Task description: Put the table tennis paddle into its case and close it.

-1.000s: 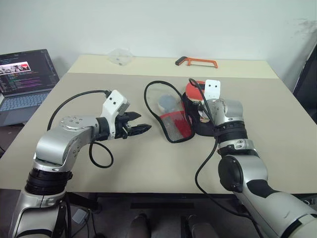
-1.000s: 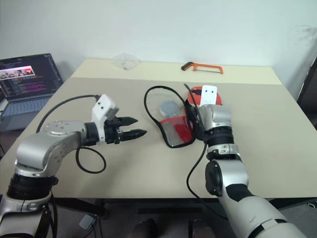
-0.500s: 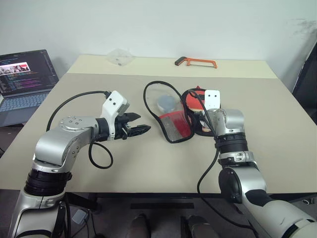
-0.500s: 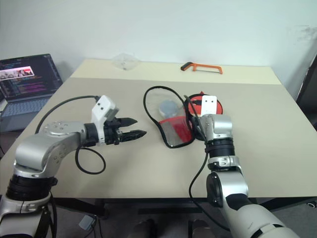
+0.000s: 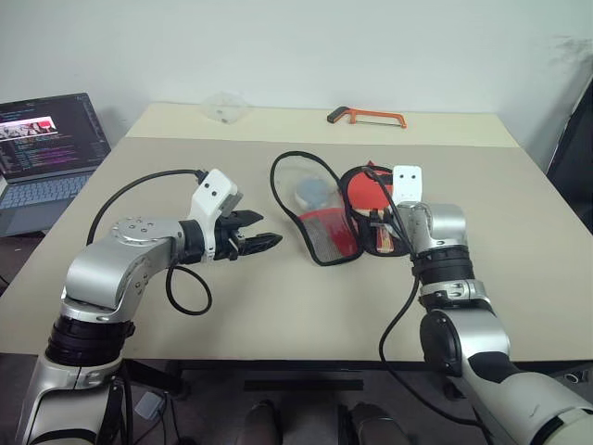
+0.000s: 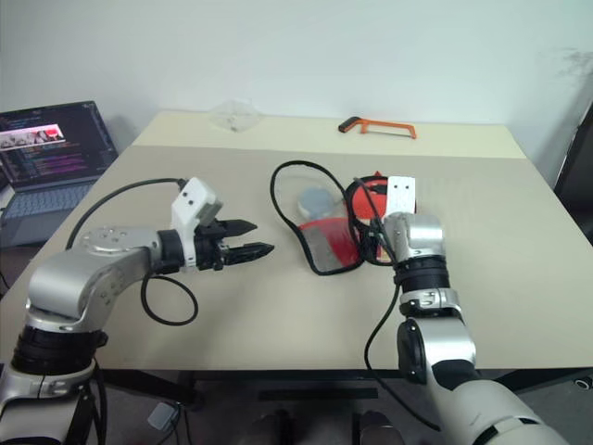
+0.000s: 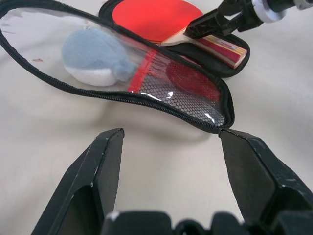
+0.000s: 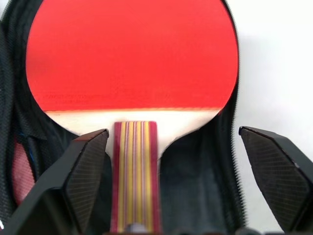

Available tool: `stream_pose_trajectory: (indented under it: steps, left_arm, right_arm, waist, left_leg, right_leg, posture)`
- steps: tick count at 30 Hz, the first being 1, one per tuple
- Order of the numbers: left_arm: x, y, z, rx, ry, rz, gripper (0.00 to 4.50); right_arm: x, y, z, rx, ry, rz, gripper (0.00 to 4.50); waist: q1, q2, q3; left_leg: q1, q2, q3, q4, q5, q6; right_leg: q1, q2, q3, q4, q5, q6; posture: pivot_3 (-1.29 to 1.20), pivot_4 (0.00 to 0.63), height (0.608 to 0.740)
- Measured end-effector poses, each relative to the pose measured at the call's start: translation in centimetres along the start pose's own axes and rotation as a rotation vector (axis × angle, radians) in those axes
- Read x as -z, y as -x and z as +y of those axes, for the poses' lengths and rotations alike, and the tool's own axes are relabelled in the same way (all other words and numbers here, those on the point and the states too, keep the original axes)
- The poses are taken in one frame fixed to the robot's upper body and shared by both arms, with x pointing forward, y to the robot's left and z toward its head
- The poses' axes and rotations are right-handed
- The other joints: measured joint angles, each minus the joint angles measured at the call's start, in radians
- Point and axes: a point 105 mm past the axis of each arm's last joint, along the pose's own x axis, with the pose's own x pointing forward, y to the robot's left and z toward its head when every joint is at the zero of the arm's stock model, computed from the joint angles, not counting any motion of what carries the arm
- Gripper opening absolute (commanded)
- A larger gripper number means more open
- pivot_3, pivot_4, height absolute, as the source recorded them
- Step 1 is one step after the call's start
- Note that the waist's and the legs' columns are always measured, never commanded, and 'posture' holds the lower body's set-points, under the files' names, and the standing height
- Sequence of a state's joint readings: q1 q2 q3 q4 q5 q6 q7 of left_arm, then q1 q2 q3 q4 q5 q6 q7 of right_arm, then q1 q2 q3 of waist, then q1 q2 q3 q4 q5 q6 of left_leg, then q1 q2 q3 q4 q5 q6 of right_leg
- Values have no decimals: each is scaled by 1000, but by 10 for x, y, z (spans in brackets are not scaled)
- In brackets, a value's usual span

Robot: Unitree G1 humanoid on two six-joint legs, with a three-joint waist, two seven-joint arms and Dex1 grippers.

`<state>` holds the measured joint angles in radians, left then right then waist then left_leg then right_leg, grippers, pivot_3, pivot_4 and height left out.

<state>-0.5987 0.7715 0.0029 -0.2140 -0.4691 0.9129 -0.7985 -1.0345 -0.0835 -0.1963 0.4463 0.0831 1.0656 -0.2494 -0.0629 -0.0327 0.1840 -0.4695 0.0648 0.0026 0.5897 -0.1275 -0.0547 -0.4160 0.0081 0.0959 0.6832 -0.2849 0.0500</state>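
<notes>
Laptop (image 5: 46, 148): I see it open at the far left, beside the bench (image 5: 232, 306), screen lit
Left tool (image 5: 262, 243): fingers spread wide and holding nothing; I have the arm bent in from the left, hovering above the bench and pointing right toward the case, a black cable looping behind it
Plastic bag (image 5: 224, 104): clear, crumpled, at the far edge of the bench, well apart from the rest
Case (image 5: 320, 209): lying unzipped in the middle of the bench, spread in two halves; the left half is the flap with the clear window and red and black mesh, its zip edge curling in a black loop; the right half is the black fabric shell
Case contents, left half: a light blue and white plush toy (image 7: 95, 56) sits behind the clear window
Case contents, right half: the table tennis paddle (image 5: 364, 190) lies flat in the black shell, red face up
Paddle axis: long axis runs away from me, round blade toward the far side, wooden handle (image 8: 135, 171) pointing back at the right tool
Right tool (image 8: 168, 161): fingers wide apart, one each side of the handle, not closed on it; the arm reaches forward, angled down over the near end of the case
Saw (image 5: 367, 116): orange frame, at the far edge of the bench, just right of centre
</notes>
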Motion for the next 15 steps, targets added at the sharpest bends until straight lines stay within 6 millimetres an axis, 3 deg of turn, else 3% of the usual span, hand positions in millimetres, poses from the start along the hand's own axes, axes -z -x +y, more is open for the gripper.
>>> stream_pose_trajectory:
  steps: [2,7,9,13,15]
  left_arm:
    - [3,1,9,-31,5,15,3375]
    - [4,-5,23,-70,10,21,3375]
    - [6,-10,25,-74,5,28,3375]
    - [16,-32,31,-99,11,66,3375]
    - [24,-45,34,-118,29,98,2982]
  right_arm:
    - [-8,8,-7,-32,26,-26,4473]
    - [-53,55,-43,-158,150,-235,4473]
    - [-44,61,-50,-252,180,-251,4473]
    - [11,68,-45,-585,216,-176,4473]
    - [17,83,-40,-713,268,-227,4500]
  waist:
    - [1,0,0]
    - [13,0,0]
    - [14,-2,-1]
    - [19,-1,-1]
    - [18,0,0]
  left_leg:
    - [0,0,0,0,0,0]
    - [0,0,0,0,0,0]
    - [2,0,-1,1,0,0]
    - [2,0,0,4,0,0]
    - [2,0,0,5,0,0]
  right_leg:
    - [0,0,0,0,0,0]
    - [1,0,-1,-1,0,0]
    - [4,0,-1,-2,0,0]
    - [5,0,0,-1,0,1]
    - [5,0,0,-1,0,3]
  posture:
    - [0,150,740]
    - [0,150,740]
    - [0,150,740]
    - [0,150,740]
    - [0,150,740]
